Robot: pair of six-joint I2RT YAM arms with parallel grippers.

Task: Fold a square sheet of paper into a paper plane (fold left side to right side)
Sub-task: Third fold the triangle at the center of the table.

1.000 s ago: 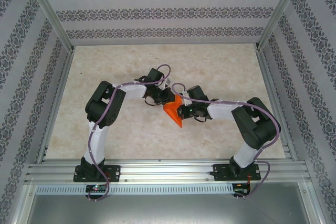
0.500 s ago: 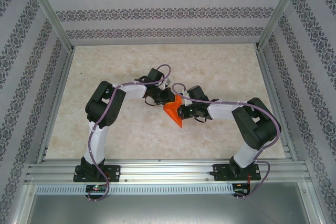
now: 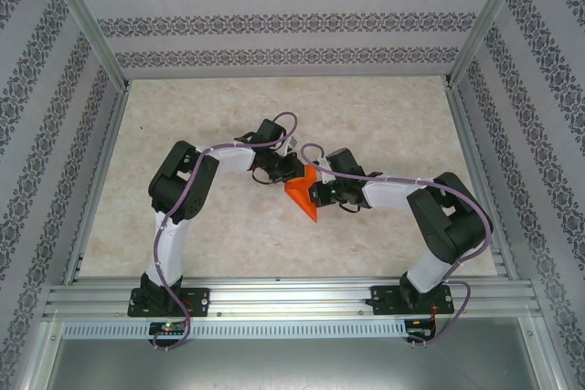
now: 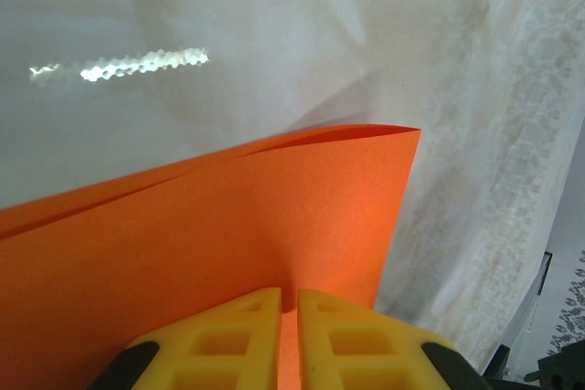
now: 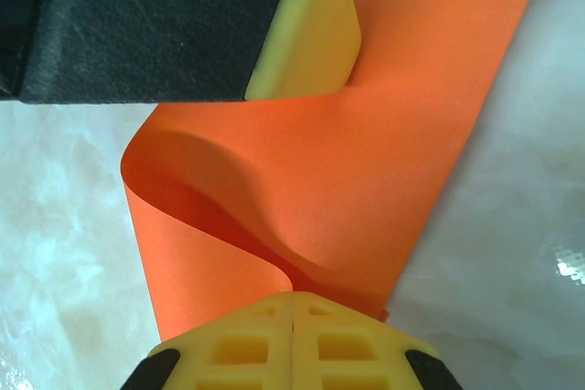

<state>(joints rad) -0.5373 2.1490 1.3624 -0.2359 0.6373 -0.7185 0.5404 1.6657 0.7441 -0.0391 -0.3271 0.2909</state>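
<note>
left gripper [image 4: 288,303] pinched onto the doubled-over orange square sheet of paper [image 4: 228,226], right gripper [image 5: 292,300] clamped on its curled end too, mid-table [image 3: 183,116]

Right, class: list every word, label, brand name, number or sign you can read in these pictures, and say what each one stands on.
No readable text anywhere.
The thin bright orange sheet of paper: plain, nothing printed.
The yellow plastic left end effector and right end effector: no markings.
The striped wallpaper panels: repeating ornament, not letters.
The small board by the left arm's base: too small to read.
</note>
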